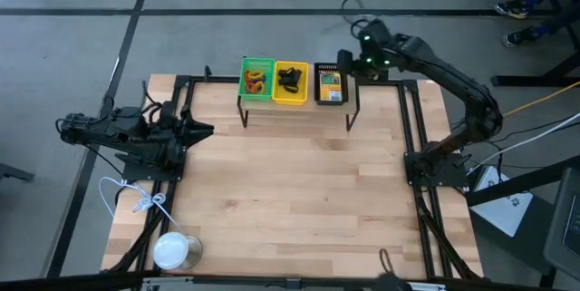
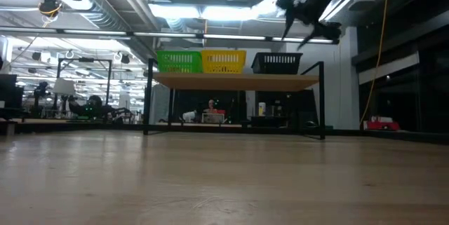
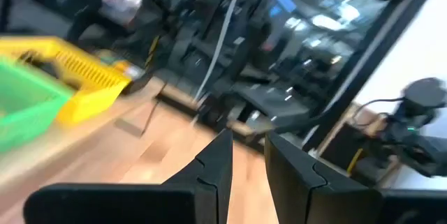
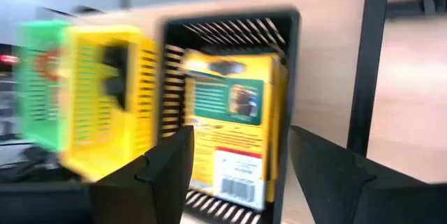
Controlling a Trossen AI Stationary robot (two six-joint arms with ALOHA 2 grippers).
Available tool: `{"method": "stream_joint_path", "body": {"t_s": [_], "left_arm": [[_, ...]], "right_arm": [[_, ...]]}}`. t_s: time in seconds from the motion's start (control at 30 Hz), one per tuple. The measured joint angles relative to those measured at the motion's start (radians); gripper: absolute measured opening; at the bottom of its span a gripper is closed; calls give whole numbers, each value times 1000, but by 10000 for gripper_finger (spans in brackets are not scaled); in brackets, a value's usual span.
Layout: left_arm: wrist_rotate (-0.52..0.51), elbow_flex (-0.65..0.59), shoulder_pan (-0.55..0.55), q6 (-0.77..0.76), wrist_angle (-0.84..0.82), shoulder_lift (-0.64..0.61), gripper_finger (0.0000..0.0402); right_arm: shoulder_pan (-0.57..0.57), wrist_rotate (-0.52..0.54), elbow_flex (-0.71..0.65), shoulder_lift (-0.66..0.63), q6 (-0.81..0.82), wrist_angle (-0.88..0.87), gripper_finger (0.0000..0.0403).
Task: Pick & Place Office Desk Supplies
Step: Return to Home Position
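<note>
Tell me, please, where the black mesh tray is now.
In the high view, the black mesh tray sits rightmost on the shelf at the far edge of the table, beside the yellow tray.

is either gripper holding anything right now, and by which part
Nothing is held. The right gripper is open and empty, facing the rectangular black mesh tray; the left gripper is open and empty too.

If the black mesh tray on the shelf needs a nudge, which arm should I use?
Right. The right gripper hangs open beside the black mesh tray at the right end of the wooden shelf; the left gripper sits back at the left edge of the wooden table, far from it.
</note>
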Motion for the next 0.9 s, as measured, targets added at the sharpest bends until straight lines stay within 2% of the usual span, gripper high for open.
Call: {"method": "stream_joint_path", "body": {"t_s": [0.1,0.23,0.37,0.5,0.6,0.7,0.9], "left_arm": [[22,12,0,45,52,-19,82],[24,87,0,79,0,-40,82],[61,191,0,115,-51,-45,82],[64,283,0,132,-84,-44,82],[65,334,0,131,-87,-41,82],[65,369,0,160,-89,-40,82],[97,382,0,141,-106,-79,82]], "right_arm": [[4,7,0,-86,-20,35,231],[71,26,0,-225,-60,140,231],[225,84,0,-338,-148,395,231],[462,162,1,-410,-271,669,231],[626,212,1,-420,-366,812,231],[776,265,0,-416,-454,874,231],[935,405,-1,-381,-480,876,231]]}}
